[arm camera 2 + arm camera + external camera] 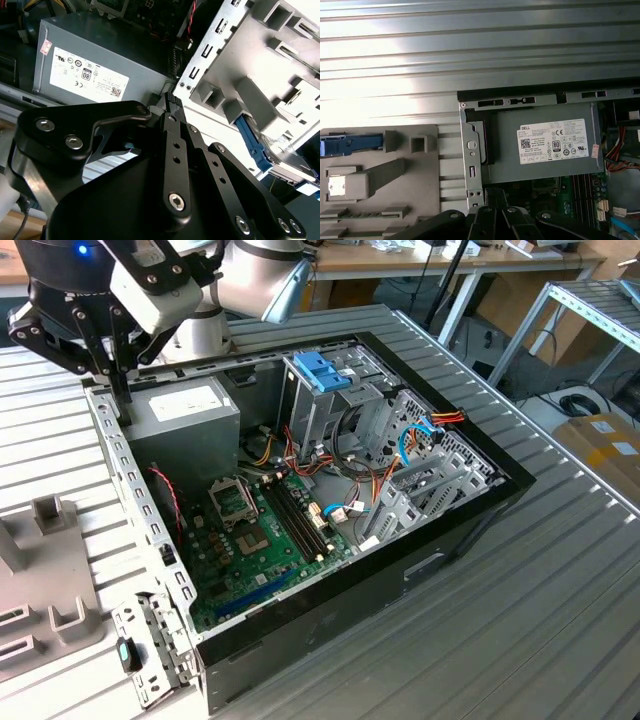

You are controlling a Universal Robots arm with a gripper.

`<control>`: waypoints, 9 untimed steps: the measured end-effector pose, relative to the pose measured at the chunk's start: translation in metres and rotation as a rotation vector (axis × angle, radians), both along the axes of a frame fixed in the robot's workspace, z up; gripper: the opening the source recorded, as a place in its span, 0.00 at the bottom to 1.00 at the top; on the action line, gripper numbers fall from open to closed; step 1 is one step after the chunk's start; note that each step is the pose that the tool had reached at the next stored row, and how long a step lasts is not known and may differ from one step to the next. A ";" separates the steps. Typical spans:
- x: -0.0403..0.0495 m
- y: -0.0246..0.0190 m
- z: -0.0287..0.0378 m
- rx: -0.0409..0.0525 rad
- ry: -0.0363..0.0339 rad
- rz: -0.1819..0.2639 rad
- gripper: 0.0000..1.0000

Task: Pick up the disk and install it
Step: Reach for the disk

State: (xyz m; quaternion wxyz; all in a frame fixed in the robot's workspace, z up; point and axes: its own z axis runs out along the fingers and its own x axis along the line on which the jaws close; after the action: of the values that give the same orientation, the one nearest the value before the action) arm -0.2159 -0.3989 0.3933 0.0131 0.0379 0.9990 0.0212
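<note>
The disk (350, 143) stands on edge in a slot of the grey holder block (380, 180) beside the open computer case; in the first wrist view its blue frame shows. The second wrist view shows the disk's blue edge (252, 142) with a silvery face behind it. My gripper (122, 398) hangs over the case's back corner at the exterior view's left, above the metal rim and next to the big grey box (185, 410). In both wrist views the black fingers (171, 102) are pressed together, shut on nothing. The disk is well apart from the gripper (492, 197).
The open case (480, 530) lies on a ribbed metal table with its motherboard (270, 530) and cables exposed. A metal drive cage with a blue latch (322, 370) stands at the case's far side. The grey holder block (45, 580) lies at the exterior view's lower left.
</note>
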 end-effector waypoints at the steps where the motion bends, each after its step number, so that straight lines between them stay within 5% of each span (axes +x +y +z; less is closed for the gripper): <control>1: -0.0004 0.0000 0.0000 0.0000 0.0000 0.000 0.11; 9: -0.0026 0.0000 0.0000 -0.0001 0.0001 0.000 0.11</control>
State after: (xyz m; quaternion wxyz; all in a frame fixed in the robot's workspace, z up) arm -0.2185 -0.3989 0.3933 0.0131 0.0379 0.9990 0.0211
